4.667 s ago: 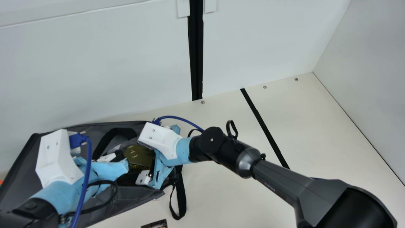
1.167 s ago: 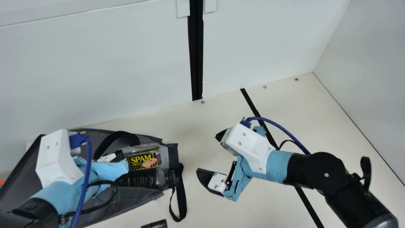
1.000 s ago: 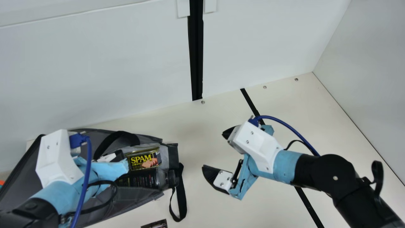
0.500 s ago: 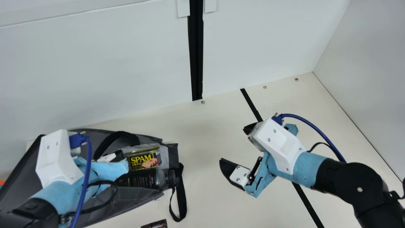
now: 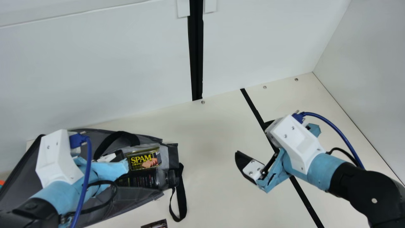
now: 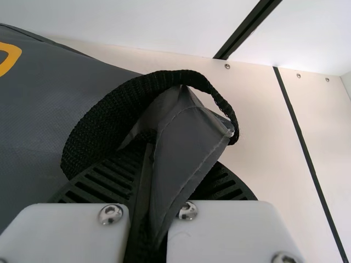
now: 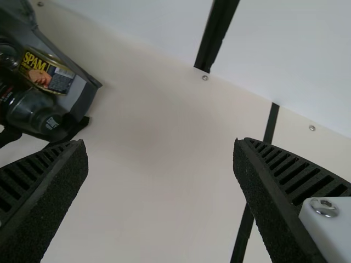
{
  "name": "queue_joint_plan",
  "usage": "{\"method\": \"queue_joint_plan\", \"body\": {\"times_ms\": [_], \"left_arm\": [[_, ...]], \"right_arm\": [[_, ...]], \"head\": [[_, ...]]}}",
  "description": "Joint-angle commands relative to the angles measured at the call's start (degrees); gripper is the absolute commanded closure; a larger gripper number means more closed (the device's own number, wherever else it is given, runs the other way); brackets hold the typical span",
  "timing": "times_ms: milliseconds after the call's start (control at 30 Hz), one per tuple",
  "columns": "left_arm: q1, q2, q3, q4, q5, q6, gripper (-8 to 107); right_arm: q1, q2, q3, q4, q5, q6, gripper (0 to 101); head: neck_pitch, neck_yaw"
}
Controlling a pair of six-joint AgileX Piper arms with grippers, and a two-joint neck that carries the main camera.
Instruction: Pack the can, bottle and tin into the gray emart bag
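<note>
Right jaws: spread wide, nothing between them, above the tabletop (image 5: 208, 190), well apart from the bag's open end. Right arm (image 5: 322, 169): reached in from its own side.

Left jaws: closed on a fold of gray cloth (image 6: 186, 148) of the bag. Black handle (image 6: 109, 115): looped beside the fold; whether it too was pinched could not be told. Left arm (image 5: 60, 196): over the bag, holding it by that fold.

Gray bag (image 5: 19, 177): on its side, mouth toward the right arm. Bottle (image 5: 139, 181): inside, lying down, long axis along the bag, cap at the mouth. Flat tin (image 5: 144, 159): inside, just beside the bottle, on the side away from the robot.

Loose strap (image 5: 182, 190): trailing on the tabletop beside the mouth.

Dark printed item (image 5: 155, 224): on the tabletop, near side, cut off by the main view's lower edge; perhaps the third article to pack. It lay leftward and nearer the robot from the right jaws. The left jaws seemed closer but were occupied, so the pick probably fell to the right arm. Packing judged about two-thirds done; the bottle's cap might have crowded the entry.
</note>
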Motion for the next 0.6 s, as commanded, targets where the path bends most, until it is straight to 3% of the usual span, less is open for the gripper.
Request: {"method": "queue_joint_plan", "body": {"times_ms": [0,567], "left_arm": [[0.00,0.00,0.00,0.00,0.00,0.00,89],[0.00,0.00,0.00,0.00,0.00,0.00,89]], "right_arm": [[-0.36,-0.21,-0.21,-1.50,-0.24,1.85,10],[-4.52,-1.85,-3.95,-13.43,0.58,16.30,10]], "head": [[-1.30,-0.05],[-1.30,-0.05]]}}
